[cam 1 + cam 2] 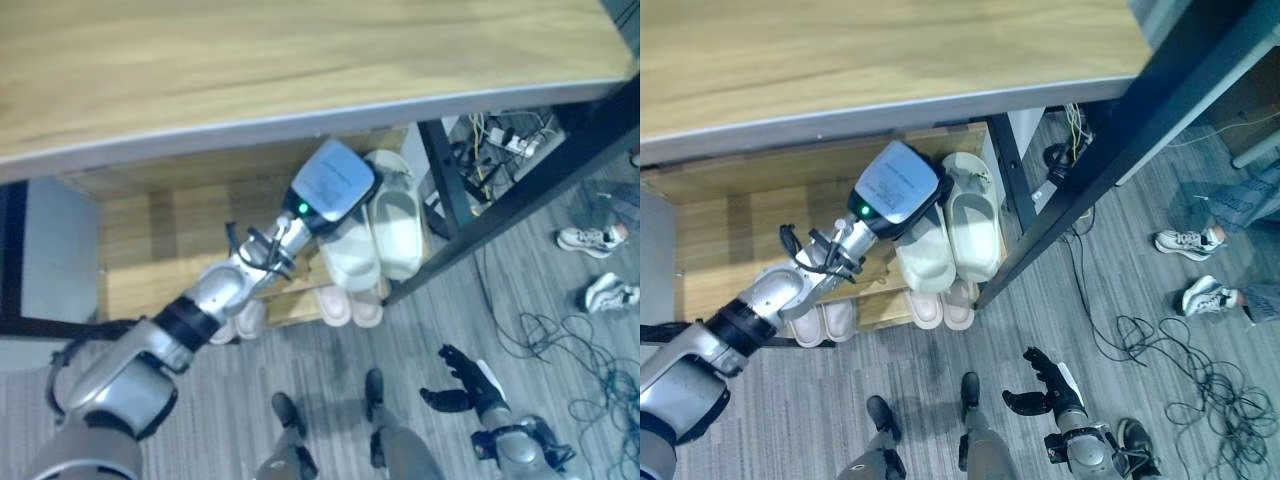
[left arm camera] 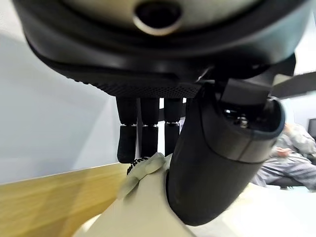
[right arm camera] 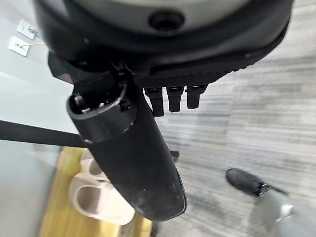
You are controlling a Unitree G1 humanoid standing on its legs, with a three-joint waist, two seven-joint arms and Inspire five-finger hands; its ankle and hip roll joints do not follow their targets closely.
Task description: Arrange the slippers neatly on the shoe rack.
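Left arm stretched forward under the wooden tabletop; my left hand pinched a cream slipper on the shoe rack, beside its mate. Right hand hung low above the floor, fingers loosely spread, holding nothing.

Two cream slippers set side by side on the upper board of the wooden shoe rack, toes pointed inward, one partly covered from above, two further pale pairs placed lower at the rack's front edge, near the floor
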